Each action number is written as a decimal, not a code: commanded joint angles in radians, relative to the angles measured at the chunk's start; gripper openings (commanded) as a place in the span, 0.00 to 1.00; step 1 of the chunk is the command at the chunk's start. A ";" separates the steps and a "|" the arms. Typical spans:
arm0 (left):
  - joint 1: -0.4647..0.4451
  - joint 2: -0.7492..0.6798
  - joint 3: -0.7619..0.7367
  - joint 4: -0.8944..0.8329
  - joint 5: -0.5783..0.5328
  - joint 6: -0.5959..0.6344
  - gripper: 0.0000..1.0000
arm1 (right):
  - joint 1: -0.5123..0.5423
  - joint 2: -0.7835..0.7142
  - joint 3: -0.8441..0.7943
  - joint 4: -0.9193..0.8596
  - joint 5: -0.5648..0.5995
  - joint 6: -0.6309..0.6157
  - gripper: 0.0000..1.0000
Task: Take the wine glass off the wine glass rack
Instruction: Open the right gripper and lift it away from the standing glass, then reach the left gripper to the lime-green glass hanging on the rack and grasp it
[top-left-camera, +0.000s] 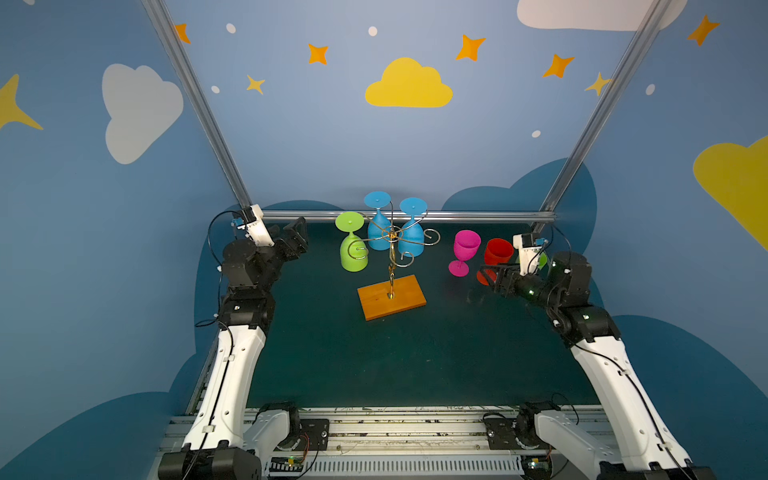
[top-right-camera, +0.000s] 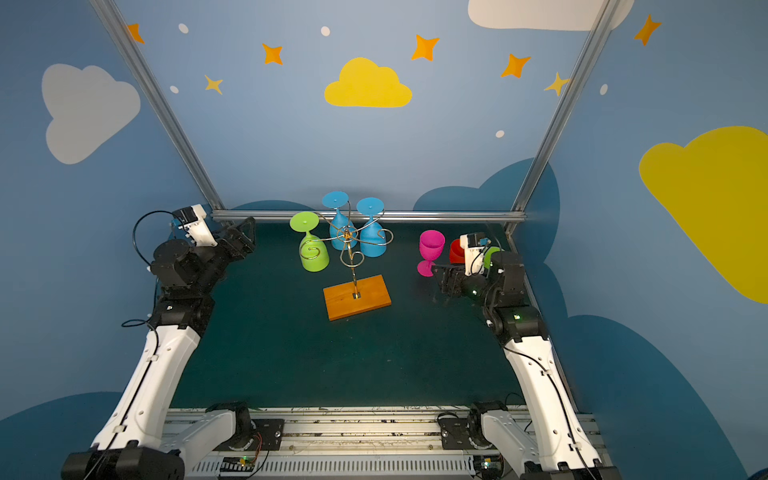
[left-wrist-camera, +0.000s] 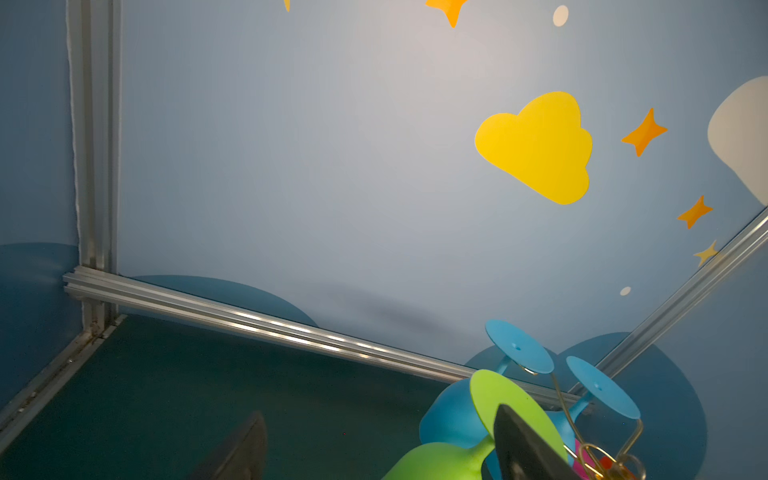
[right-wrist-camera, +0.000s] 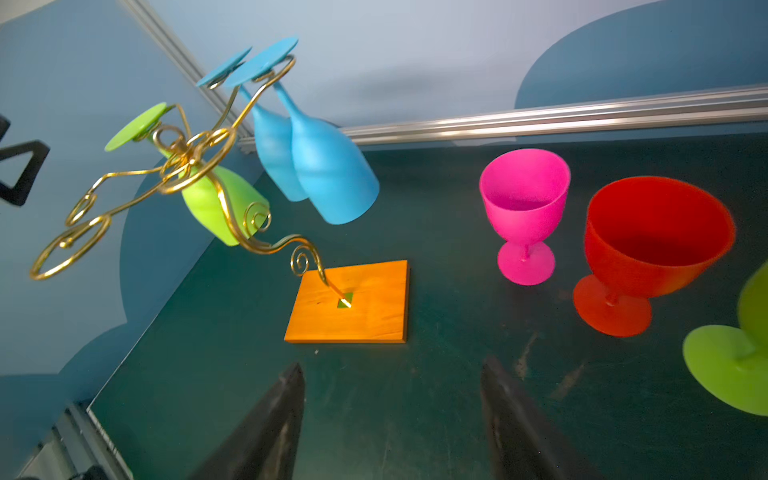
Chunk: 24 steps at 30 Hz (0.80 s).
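Nearest us lay the dark green tabletop (top-left-camera: 374, 365). Centrally stood the gold wire wine glass rack (top-left-camera: 401, 302), a lime green wine glass (top-left-camera: 349, 262) hanging at its ten o'clock. The right gripper (right-wrist-camera: 393, 363) gaped empty at three o'clock, the left gripper (left-wrist-camera: 381, 415) likewise at ten; beyond rose the blue cloud-painted wall (top-left-camera: 311, 145).

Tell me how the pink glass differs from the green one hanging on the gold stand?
The pink glass stands upright on the table, mouth up; the green glass hangs upside down from the wine glass rack, foot on top. Pink stands clear of the rack; green sits in its curl. Both have stems and round feet.
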<state>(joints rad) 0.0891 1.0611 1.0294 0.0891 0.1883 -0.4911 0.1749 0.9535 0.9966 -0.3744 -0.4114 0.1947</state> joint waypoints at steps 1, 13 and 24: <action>0.011 0.046 0.031 -0.096 0.143 -0.108 0.82 | 0.050 -0.055 -0.030 0.067 0.052 -0.013 0.71; 0.043 0.258 0.169 -0.047 0.586 -0.291 0.67 | 0.154 -0.043 -0.079 0.114 0.101 -0.003 0.77; 0.038 0.369 0.201 0.123 0.731 -0.436 0.55 | 0.191 -0.004 -0.066 0.133 0.109 -0.009 0.77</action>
<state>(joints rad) 0.1284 1.4090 1.2034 0.1177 0.8452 -0.8585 0.3565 0.9417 0.9226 -0.2672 -0.3111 0.1974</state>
